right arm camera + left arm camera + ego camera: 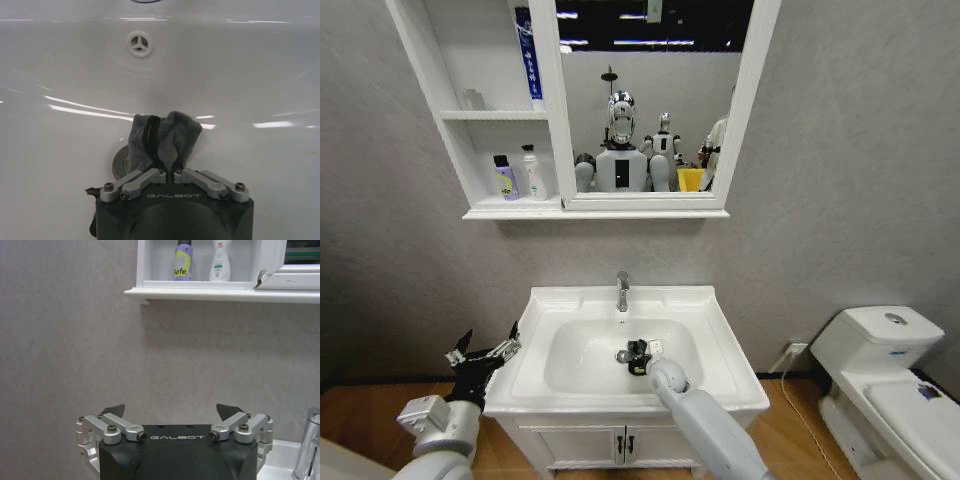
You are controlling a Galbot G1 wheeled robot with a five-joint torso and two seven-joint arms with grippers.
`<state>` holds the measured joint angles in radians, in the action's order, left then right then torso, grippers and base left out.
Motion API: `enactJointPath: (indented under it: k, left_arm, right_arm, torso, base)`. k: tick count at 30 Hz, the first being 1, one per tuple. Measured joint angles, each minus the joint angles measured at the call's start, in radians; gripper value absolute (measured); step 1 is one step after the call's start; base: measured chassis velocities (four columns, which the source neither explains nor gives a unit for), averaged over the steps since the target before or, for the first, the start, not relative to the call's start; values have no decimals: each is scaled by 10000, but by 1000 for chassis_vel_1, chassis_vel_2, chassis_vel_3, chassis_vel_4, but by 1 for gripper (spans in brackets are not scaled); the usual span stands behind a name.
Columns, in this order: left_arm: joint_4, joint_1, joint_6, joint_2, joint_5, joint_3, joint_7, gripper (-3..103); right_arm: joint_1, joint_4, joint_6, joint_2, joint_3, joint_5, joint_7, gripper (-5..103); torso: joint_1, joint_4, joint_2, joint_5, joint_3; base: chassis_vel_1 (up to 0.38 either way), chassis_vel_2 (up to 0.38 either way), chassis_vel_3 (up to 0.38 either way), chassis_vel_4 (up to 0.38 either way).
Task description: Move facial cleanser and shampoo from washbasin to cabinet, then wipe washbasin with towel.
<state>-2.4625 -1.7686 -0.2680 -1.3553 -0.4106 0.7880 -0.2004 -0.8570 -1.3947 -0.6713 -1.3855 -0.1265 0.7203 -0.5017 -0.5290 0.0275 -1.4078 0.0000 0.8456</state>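
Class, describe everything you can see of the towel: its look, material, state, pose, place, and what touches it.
The towel is a small dark grey cloth of soft, fuzzy fabric with a yellow edge showing in a fold. It is bunched and crumpled, sticking out forward and down from the right pincer, whose fingers are shut on its near part. It sits inside the washbasin bowl, just beside the drain, below the overflow hole. Whether it presses on the ceramic cannot be told.

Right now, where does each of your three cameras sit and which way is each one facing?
Head view: high, looking down at washbasin, cabinet; both arms show.
Left wrist view: behind open left hand, facing the wall and cabinet shelf.
Right wrist view: behind right hand, shut on towel, facing into the bowl.
Shared: head and left wrist both show the shelf's two bottles.
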Motion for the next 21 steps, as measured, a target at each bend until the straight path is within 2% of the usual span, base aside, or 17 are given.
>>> enactJointPath:
  k: [3,10,17,21]
  left_arm:
    - [0,0,0,0,0,0,0,100]
    - [0,0,0,0,0,0,0,100]
    - [0,0,0,0,1,0,0,100]
    - [0,0,0,0,0,0,0,100]
  right_arm:
    - [176,234,-3,-229,-138,34,-84,2]
    - [672,776,128,-797,-383,-7,-106,2]
    - [920,949,146,-944,-491,-14,-68,2]
    - [823,795,115,-785,-542,18,-131,2]
  torso:
    - [0,6,0,-2,0]
    - [-3,-1,2,1,3]
    - [-3,0,3,2,2]
    - [-3,1,2,2,1]
  base:
    - [0,0,0,0]
    - [0,0,0,0]
    - [0,0,0,0]
    - [0,0,0,0]
